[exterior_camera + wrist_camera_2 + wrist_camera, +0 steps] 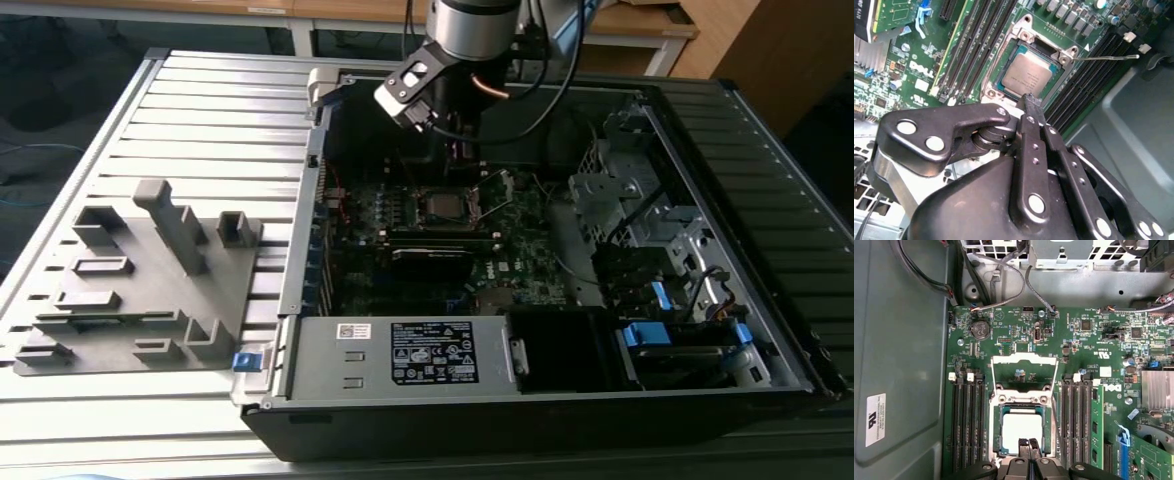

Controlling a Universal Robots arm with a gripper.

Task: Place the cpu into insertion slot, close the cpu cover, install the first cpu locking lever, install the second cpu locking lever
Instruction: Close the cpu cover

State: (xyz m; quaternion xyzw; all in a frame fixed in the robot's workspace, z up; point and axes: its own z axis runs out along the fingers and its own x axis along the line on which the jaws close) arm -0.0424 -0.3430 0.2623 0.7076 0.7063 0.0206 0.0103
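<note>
We see the claw (1031, 102) pinched narrow in both wrist views, its fingertips pressed together with nothing between them. It hangs just over one edge of the cpu (1026, 77); we cannot tell if it touches.

The cpu lies flat in the socket (1019, 399), silver top up, squared to the socket walls. The cover (1024, 359) is open, swung back on its hinge away from the cpu, and through its square opening we see green board. In the second wrist view a thin lever (1106, 57) sticks out sideways from a socket corner and is not latched down.

Black memory slots (969, 50) run along both sides of the socket. In the first wrist view a finned heatsink (1156, 390) sits on the motherboard (1084, 340), well apart from the socket.

In the exterior view the arm reaches down into the open case (534, 420), with the claw above the board close to the socket. The case lies on a slatted grey surface (200, 110). A grey fixture (147, 280) stands on that surface towards the exterior view's left, near the case.
</note>
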